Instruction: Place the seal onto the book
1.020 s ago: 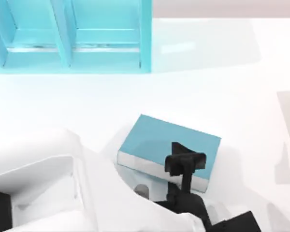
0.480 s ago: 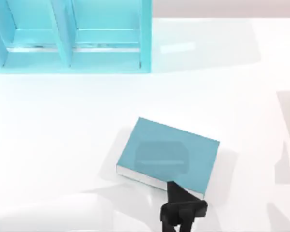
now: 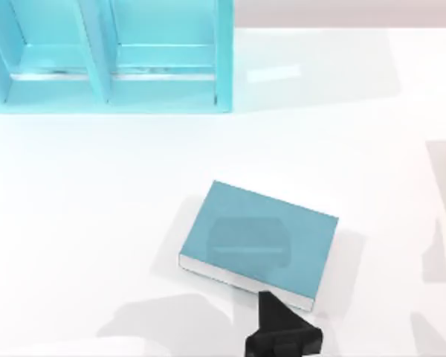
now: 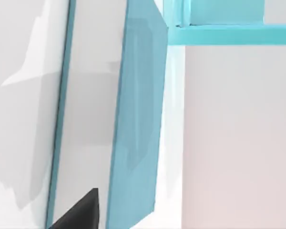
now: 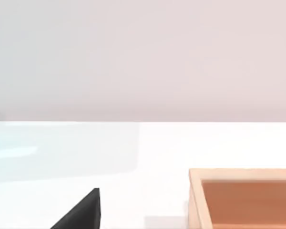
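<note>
Book, one, lies on the white table just beyond my left gripper; grip I cannot tell; one shelf farther off.

You're looking at a white table, a teal open-compartment shelf at its far left, and a tan wooden tray with an orange-brown inside resting on the tabletop
</note>
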